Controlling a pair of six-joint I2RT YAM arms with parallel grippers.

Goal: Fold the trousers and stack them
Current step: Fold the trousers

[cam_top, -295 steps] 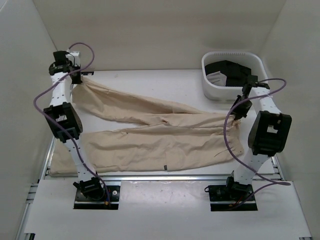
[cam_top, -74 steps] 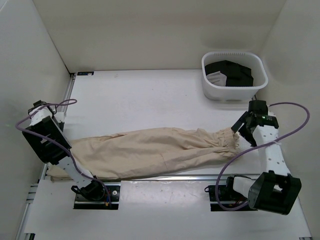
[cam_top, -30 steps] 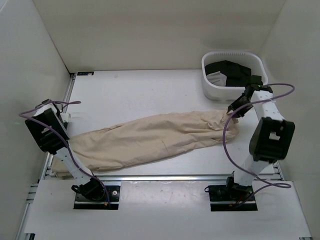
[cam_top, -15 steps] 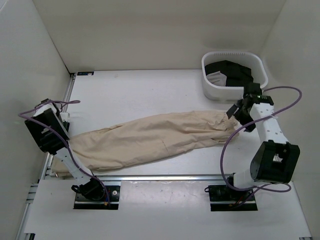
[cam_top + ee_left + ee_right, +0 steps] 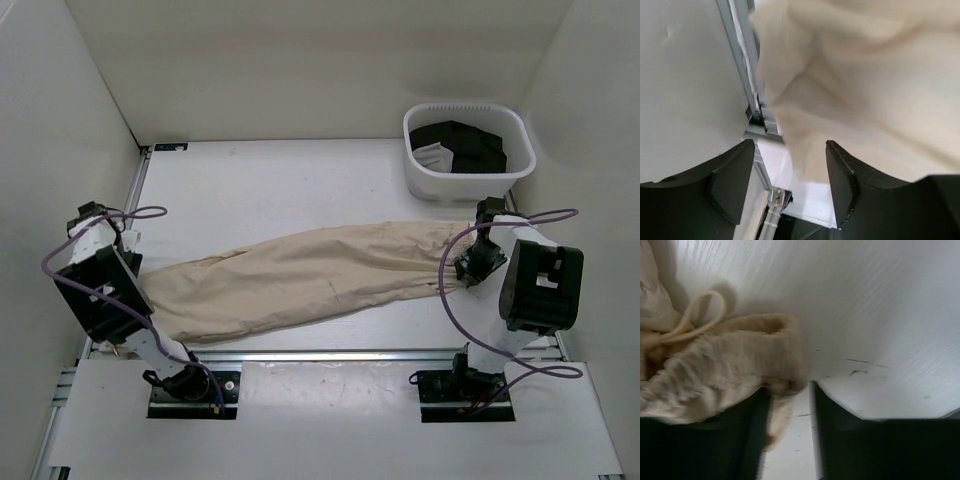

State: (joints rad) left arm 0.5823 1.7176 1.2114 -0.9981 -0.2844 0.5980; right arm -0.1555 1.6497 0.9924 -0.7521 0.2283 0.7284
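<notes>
The beige trousers (image 5: 300, 275) lie on the table, folded lengthwise leg on leg, in a long band from near left to far right. My right gripper (image 5: 474, 262) sits at the waistband end. In the right wrist view its jaws (image 5: 789, 387) stand open, and the gathered waistband (image 5: 715, 365) with its drawstring loop (image 5: 695, 315) lies by the left finger, an edge reaching into the gap. My left gripper (image 5: 790, 145) is open over the leg end (image 5: 850, 75), with a fabric corner hanging between the fingers, ungripped. The left arm hides that gripper in the top view.
A white basket (image 5: 418, 170) holding black clothing (image 5: 465, 140) stands at the far right, just behind the right arm. A metal rail (image 5: 320, 353) runs along the table's near edge and shows beside the fabric (image 5: 740, 60). White walls enclose the table.
Both grippers have opened and let go of the trousers. The right gripper dropped from the raised waistband to the table beside it. The trousers, earlier spread out, now lie folded lengthwise.
</notes>
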